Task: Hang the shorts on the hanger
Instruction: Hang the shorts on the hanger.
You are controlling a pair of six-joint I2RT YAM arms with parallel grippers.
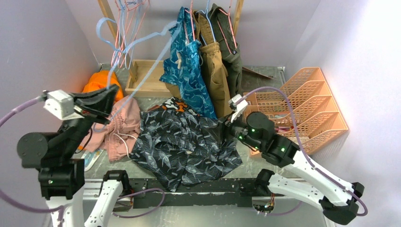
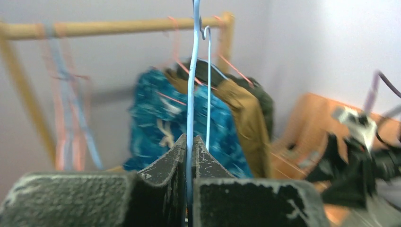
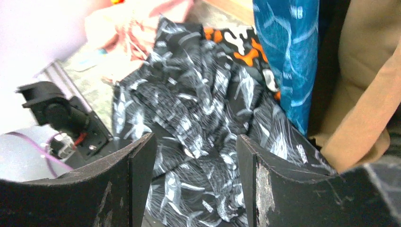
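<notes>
The shorts [image 1: 184, 146] lie crumpled mid-table in your top view, with the left gripper [image 1: 112, 91] at their ten o'clock and the right gripper [image 1: 222, 125] at their two o'clock. Your left wrist view shows the jaws pinching the hanger [image 2: 190, 94] wire. Only the right wrist view shows its fingers spread over the fabric; contact is unclear.

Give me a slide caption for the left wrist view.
Left gripper shut on the light-blue hanger, wooden rail blurred behind.

Left wrist view is blurred; hanger [image 2: 190, 94] cut off at top edge, lower wire hidden inside left hand [image 2: 190, 140]. Orange-black shorts [image 1: 172, 107] mostly buried under leaf-print shorts [image 1: 184, 144].
</notes>
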